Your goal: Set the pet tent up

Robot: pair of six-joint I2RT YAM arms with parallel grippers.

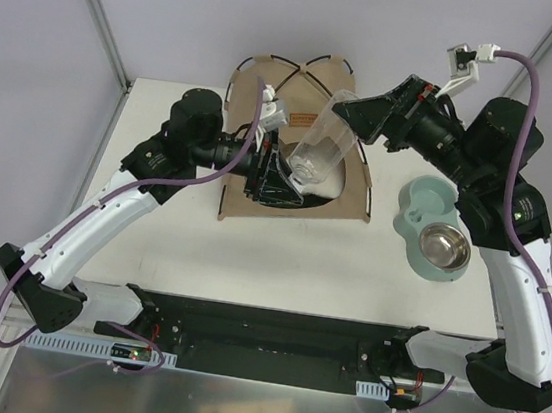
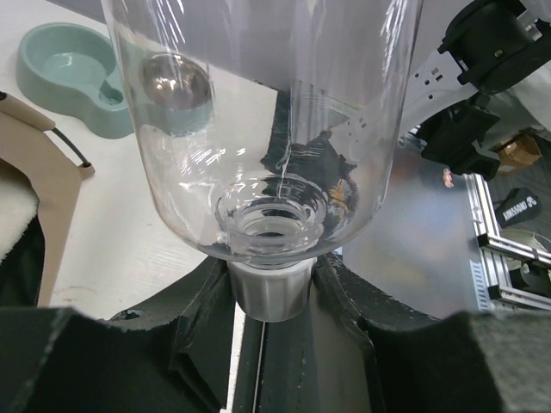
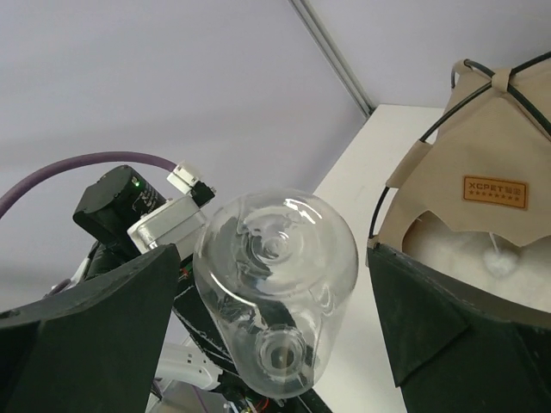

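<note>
Left hand [image 2: 274, 297] part-closed, gripping clear bottle [image 2: 267, 129] at neck. Right hand [image 3: 271, 258] spread wide, straddling bottle base, contact unclear. Pet tent [image 1: 356, 196] partly hidden behind bottle, arms.

The left arm [image 1: 104, 216] stretches forward and inward, its left gripper [image 2: 269, 288] clamped on the neck of a clear bottle [image 1: 322, 147], while the right arm [image 1: 518, 287] bends at the elbow and reaches leftward, its right gripper [image 3: 271, 258] spread wide, one finger either side of that bottle's base.
</note>
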